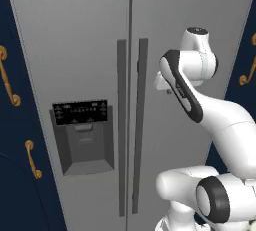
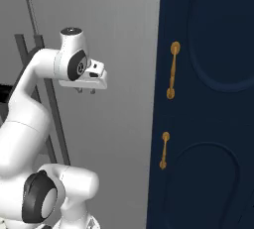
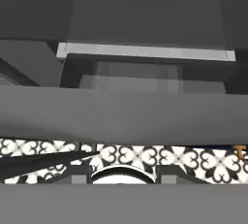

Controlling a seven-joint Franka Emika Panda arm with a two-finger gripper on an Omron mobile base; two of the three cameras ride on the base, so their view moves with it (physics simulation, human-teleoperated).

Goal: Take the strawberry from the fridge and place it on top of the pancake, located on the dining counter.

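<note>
A white robot arm with dark joints rises from the lower edge of both base views and bends up and forward, stopping close in front of a tall grey fridge (image 1: 75,40). At the end of the arm, the gripper (image 2: 85,90) hangs at about mid-height of the door, pointing downward. In the right base view two small dark fingers (image 2: 79,90) show under the flat white hand, with a narrow gap between them. They pinch nothing; whether they are fully pressed together cannot be told.

In the left base view, the hand sits just to the right of the two long dark-grey handles (image 1: 141,125), which run side by side down the middle where the two doors meet. The hand looks near the right-hand handle, but contact cannot be told. Both doors are closed. On the left door, a black dispenser panel (image 1: 80,112) sits above a grey recess.

The hand view looks down the grey front of the fridge to a black-and-white patterned tile floor (image 3: 140,157) below.

Beyond and to either side of the fridge stand navy cabinets (image 2: 208,124) with brass handles (image 2: 172,70); two show on the right cabinet, one above the other.
</note>
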